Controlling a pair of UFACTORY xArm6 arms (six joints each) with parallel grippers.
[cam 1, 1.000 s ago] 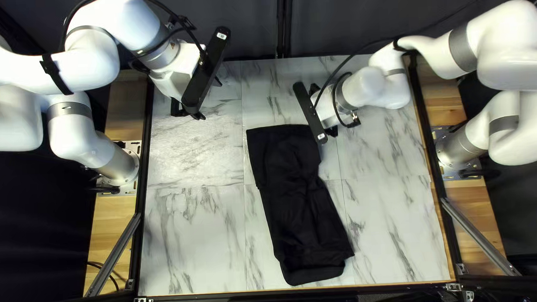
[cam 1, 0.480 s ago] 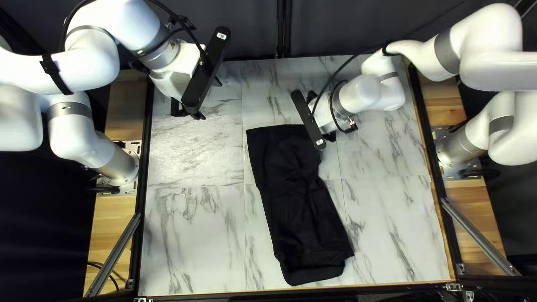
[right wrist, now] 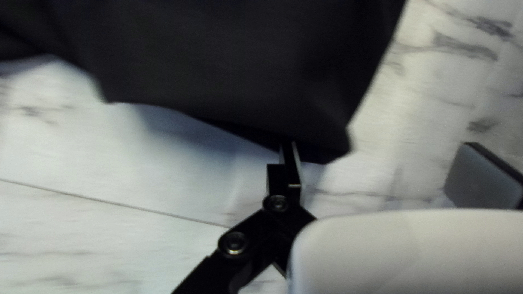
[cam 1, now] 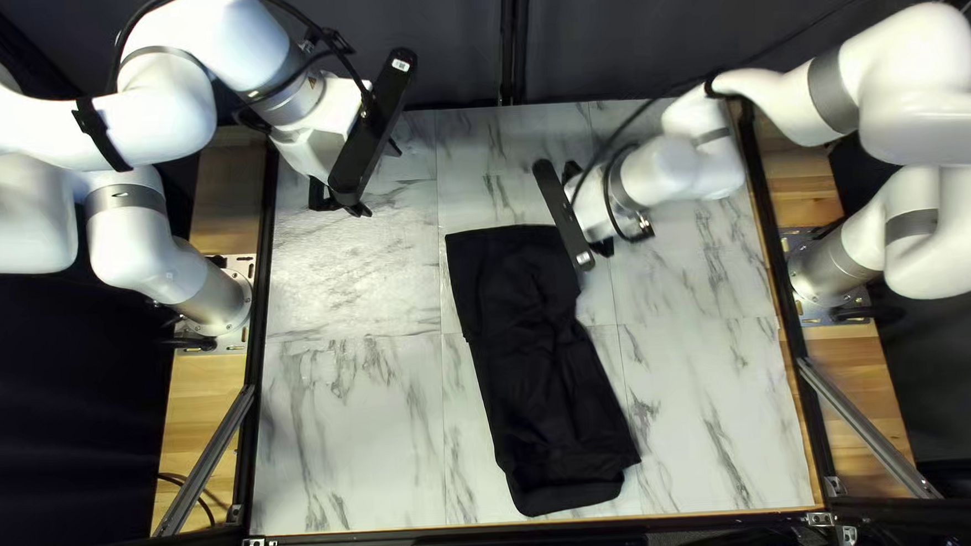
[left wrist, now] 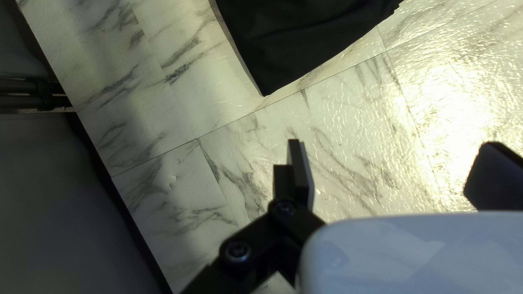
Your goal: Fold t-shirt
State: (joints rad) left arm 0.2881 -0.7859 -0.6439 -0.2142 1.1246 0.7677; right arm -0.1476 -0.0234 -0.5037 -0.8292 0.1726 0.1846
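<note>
Lying as a long, rumpled strip near the middle of the bench [cam 1: 351,446], the black t-shirt [cam 1: 547,381] looked light, limp and unlikely to suffer from a firm pinch. The right gripper [right wrist: 380,144] stood wide at a far corner, the likely place to grip, though a lower layer might slip free. The left gripper [left wrist: 393,144], also wide, hung clear. The marbled surface looked smooth; a dark curtain [cam 1: 429,43] hung behind.
</note>
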